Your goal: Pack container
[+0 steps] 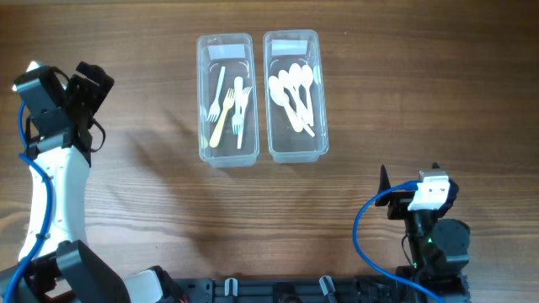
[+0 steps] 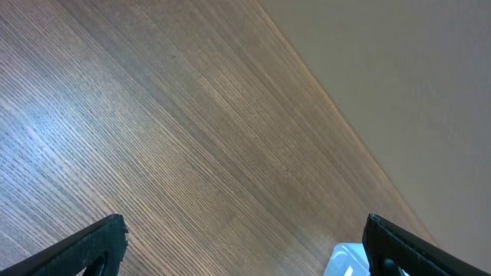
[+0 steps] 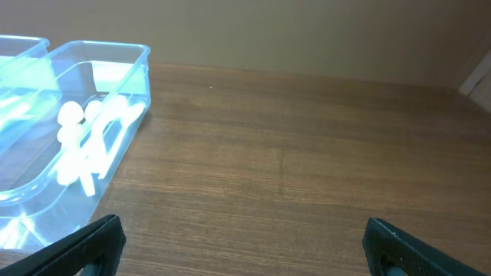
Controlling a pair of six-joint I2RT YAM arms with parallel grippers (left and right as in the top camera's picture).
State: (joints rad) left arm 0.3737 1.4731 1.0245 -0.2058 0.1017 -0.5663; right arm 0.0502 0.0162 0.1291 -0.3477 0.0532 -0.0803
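Two clear plastic containers stand side by side at the back middle of the table. The left container [image 1: 205,101] holds several forks [image 1: 229,109], white and one cream. The right container [image 1: 322,101] holds several white spoons [image 1: 293,91]; it also shows in the right wrist view [image 3: 134,84] with the spoons [image 3: 88,138]. My left gripper [image 2: 244,249] is open and empty, raised at the far left of the table [image 1: 84,84]. My right gripper [image 3: 245,245] is open and empty, near the front right [image 1: 386,187].
The wooden table [image 1: 404,101] ends at its back edge against a plain wall [image 2: 414,77]. A corner of a clear container [image 2: 345,259] shows by my left gripper's right finger. Blue cables [image 1: 364,231] run along both arms.
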